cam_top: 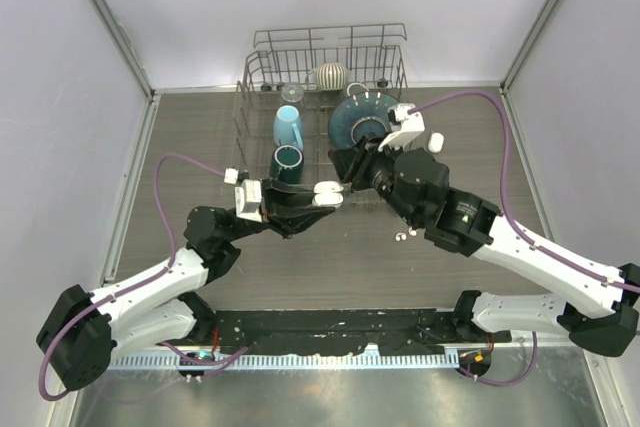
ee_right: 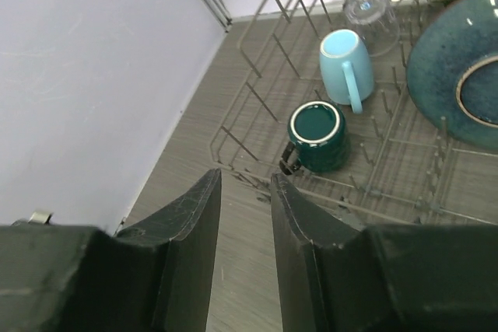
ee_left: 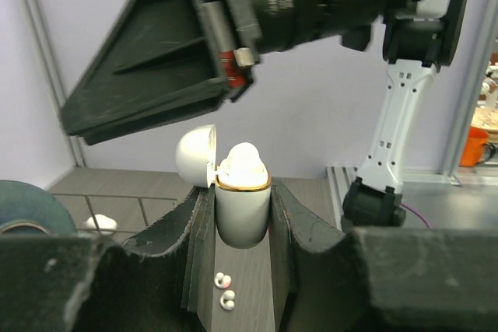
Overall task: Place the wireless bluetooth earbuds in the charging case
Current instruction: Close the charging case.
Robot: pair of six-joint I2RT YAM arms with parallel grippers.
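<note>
Earbuds (cam_top: 404, 236) lie on table (cam_top: 300, 277), seemingly right of case (ee_left: 243, 215).

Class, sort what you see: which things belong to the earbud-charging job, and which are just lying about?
Job: charging case, open, in left end effector; two loose earbuds on table.
Lying about: dish rack, light blue mug, dark green mug, blue plate, clear glass.

Table (cam_top: 200, 147) bears dish rack (cam_top: 262, 82); two earbuds (cam_top: 400, 238)

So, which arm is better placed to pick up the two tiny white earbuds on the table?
Right. The right pincer is empty, jaws apart, and the tiny white earbuds lie beside that arm. The left pincer is shut on the open white charging case.
</note>
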